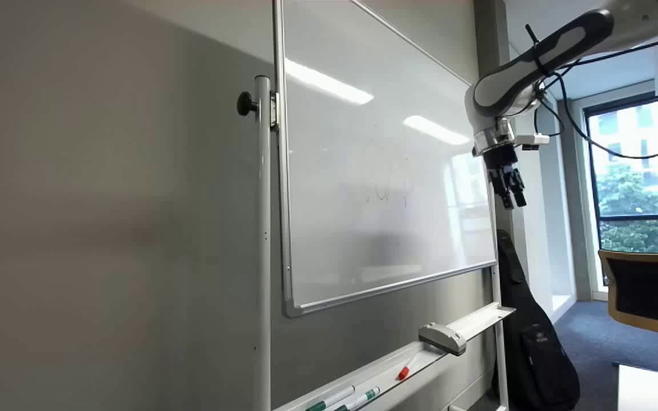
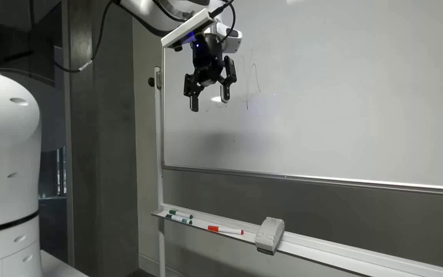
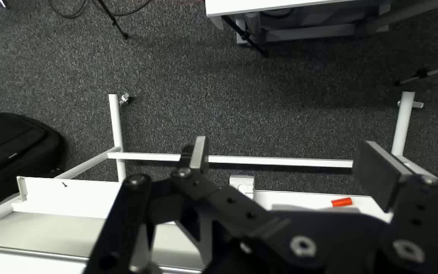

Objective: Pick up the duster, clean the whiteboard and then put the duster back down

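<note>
The duster [image 1: 442, 338] [image 2: 270, 234] is a pale grey block resting on the narrow white tray [image 1: 472, 324] [image 2: 321, 254] below the whiteboard [image 1: 352, 240] [image 2: 352, 127]. Thin dark pen strokes mark the board's surface in both exterior views. My gripper [image 1: 513, 203] [image 2: 209, 105] hangs high in front of the board, pointing down, well above the tray. Its jaws stand wide apart with nothing between them. In the wrist view the duster [image 3: 243, 184] shows far below, partly covered by one finger's linkage; the gripper [image 3: 287, 152] spans the lower half there.
A red marker [image 2: 227, 230] [image 3: 341, 202] lies beside the duster on the tray, and green-capped markers [image 2: 179, 219] lie farther along. A stand post [image 1: 263, 240] holds the board. A black bag [image 1: 537, 348], a chair [image 1: 649, 291] and a white table [image 3: 280, 4] are nearby.
</note>
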Controlling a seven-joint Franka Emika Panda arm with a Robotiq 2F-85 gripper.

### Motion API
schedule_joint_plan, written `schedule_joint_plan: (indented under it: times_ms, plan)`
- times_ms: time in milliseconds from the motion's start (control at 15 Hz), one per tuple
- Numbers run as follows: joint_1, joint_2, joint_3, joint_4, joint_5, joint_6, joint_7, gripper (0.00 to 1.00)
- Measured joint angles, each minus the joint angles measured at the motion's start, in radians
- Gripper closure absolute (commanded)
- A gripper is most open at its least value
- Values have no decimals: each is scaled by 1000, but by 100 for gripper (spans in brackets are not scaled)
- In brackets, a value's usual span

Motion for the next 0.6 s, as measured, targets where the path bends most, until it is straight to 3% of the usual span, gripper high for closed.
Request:
schedule_joint_plan:
  times_ms: [600]
  plan:
    - [0,1,-1,-6,0,20,0,0]
